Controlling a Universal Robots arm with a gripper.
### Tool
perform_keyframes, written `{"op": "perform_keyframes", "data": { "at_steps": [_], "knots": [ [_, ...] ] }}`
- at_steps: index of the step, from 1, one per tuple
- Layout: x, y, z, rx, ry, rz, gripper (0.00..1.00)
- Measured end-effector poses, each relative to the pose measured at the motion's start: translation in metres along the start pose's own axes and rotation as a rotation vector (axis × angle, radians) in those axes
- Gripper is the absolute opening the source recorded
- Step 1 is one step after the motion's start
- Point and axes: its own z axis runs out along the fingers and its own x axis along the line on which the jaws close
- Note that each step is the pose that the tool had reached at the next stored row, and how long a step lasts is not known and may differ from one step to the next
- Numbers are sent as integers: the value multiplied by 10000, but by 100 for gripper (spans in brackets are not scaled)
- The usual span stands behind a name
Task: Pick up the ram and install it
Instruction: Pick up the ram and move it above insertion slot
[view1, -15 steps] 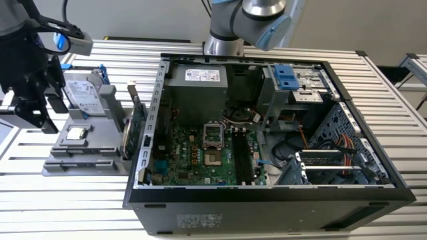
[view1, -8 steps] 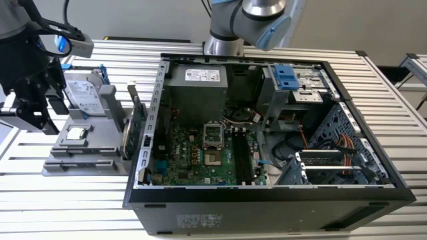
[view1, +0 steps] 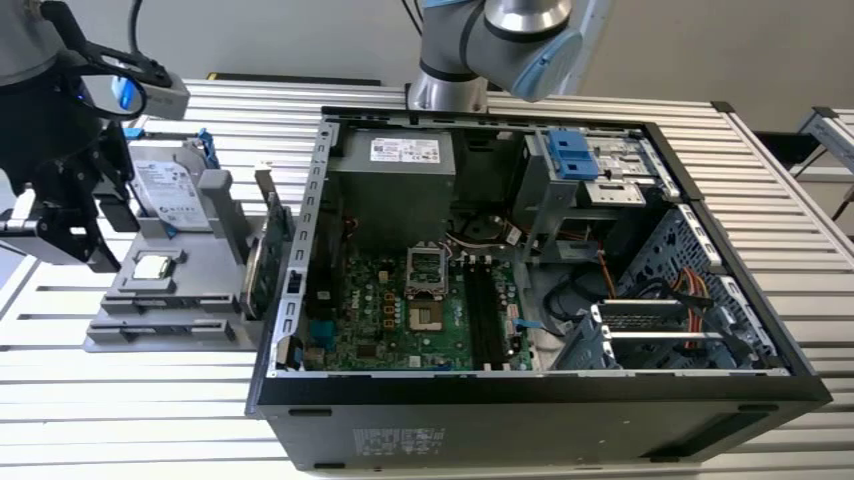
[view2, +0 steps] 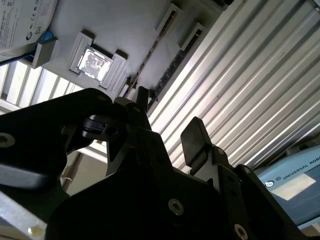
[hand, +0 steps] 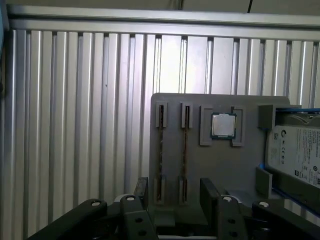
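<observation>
The ram (hand: 185, 150) stands on edge in a slot of the grey holder (hand: 220, 170), showing only as a thin dark line. A second stick (hand: 161, 150) fills the next slot, and the two are hard to tell apart. The gripper (hand: 175, 194) hangs well above the holder with its jaws spread and nothing between them. Both slots fall between its fingers (hand: 141, 190), whose tips are fully in view. A processor chip (hand: 223, 125) and a hard drive (hand: 295, 150) in a blue frame sit beside the slots. Bare slatted table (hand: 75, 125) lies on the holder's open side. In the exterior view, a green expansion card (view1: 274, 250) stands between the holder and the open computer case (view1: 534, 400) to its right.
</observation>
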Motion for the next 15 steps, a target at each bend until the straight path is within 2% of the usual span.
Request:
{"op": "perform_keyframes", "data": {
  "at_steps": [15],
  "knots": [
    [-1, -3, 86, -26, 0, -1, 100]
  ]
}}
